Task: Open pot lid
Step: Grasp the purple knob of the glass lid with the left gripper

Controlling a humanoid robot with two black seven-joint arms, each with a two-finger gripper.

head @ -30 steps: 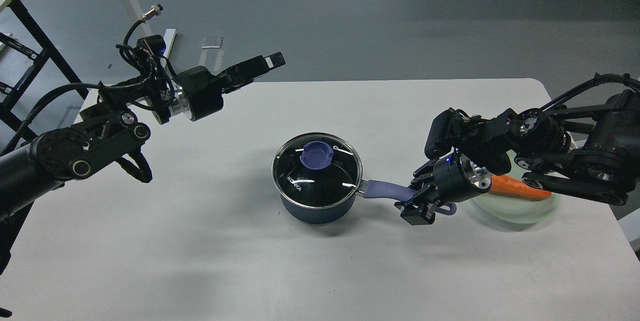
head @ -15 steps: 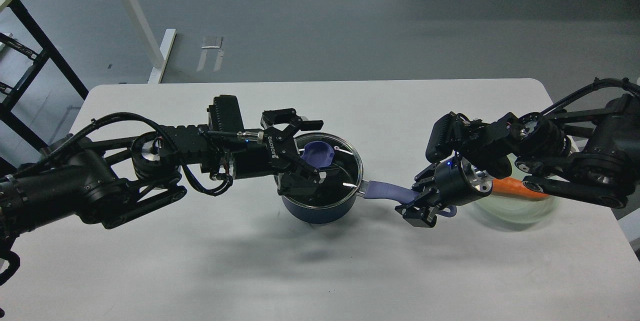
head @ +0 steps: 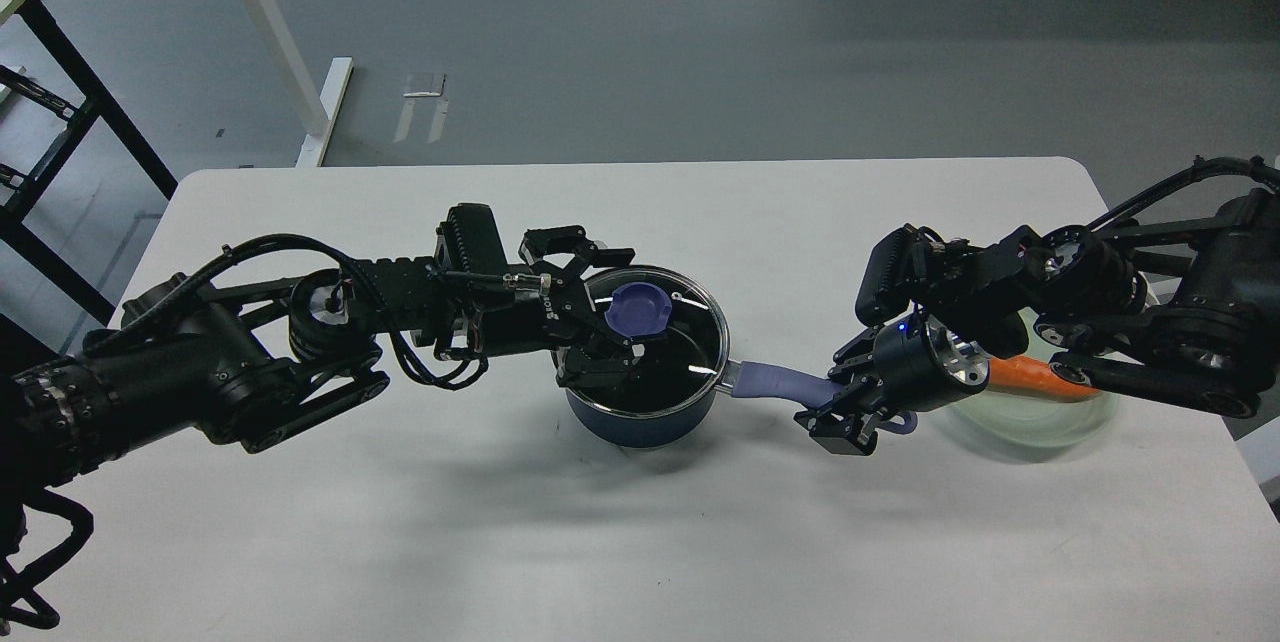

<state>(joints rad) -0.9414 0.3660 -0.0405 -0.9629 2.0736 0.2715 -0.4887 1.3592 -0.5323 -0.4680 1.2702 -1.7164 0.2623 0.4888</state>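
A dark blue pot [head: 640, 417] stands at the middle of the white table [head: 400, 522], with a glass lid [head: 690, 342] on it. The lid has a purple knob [head: 638, 308]. My left gripper [head: 618, 307] comes in from the left, low over the lid. It is open, with one finger on each side of the knob. I cannot tell whether the fingers touch the knob. My right gripper [head: 845, 404] is shut on the far end of the pot's purple handle [head: 770, 382].
A pale green plate [head: 1040, 424] with an orange carrot [head: 1035, 374] lies at the right, under my right arm. Table legs and a black frame stand on the floor at the back left.
My left arm has swung down from high at the left to the lid. Its fingers now straddle the knob. My right gripper has stayed on the handle.
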